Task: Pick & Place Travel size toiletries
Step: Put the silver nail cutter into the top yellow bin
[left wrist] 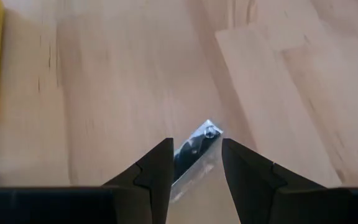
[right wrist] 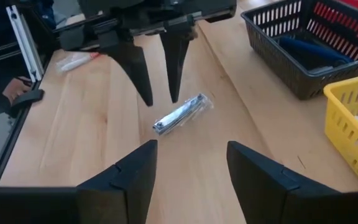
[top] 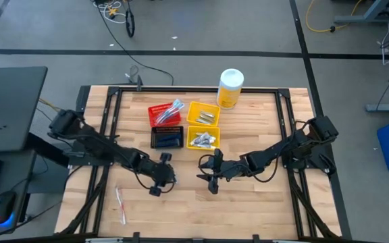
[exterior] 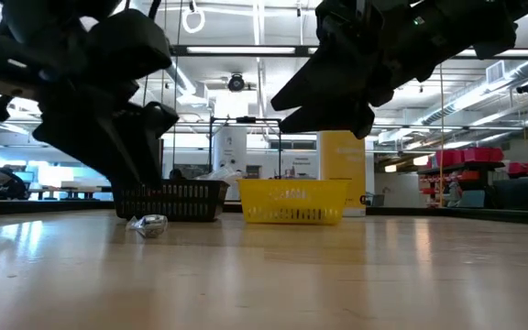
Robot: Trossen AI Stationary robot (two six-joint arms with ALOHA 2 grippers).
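A small silver item in clear wrap [right wrist: 180, 115] lies flat on the wooden table; it also shows in the low view [exterior: 149, 225]. My left gripper [left wrist: 194, 144] is open, its two fingers [right wrist: 143, 74] pointing down just over the item, one on either side of its end. My right gripper [right wrist: 191, 149] is open and empty, a little toward the table's right of the item, facing it. In the high view my left gripper [top: 169, 175] and my right gripper [top: 206, 173] stand close together at mid-table. A red-and-white toothbrush [top: 120, 202] lies flat near the front left.
At the back middle stand a red bin [top: 165, 113] with toothbrushes, a black bin [top: 167, 138] with dark blue items, and two yellow bins [top: 203, 115] [top: 203, 139] with small tubes. A large yellow bottle [top: 230, 88] stands behind them.
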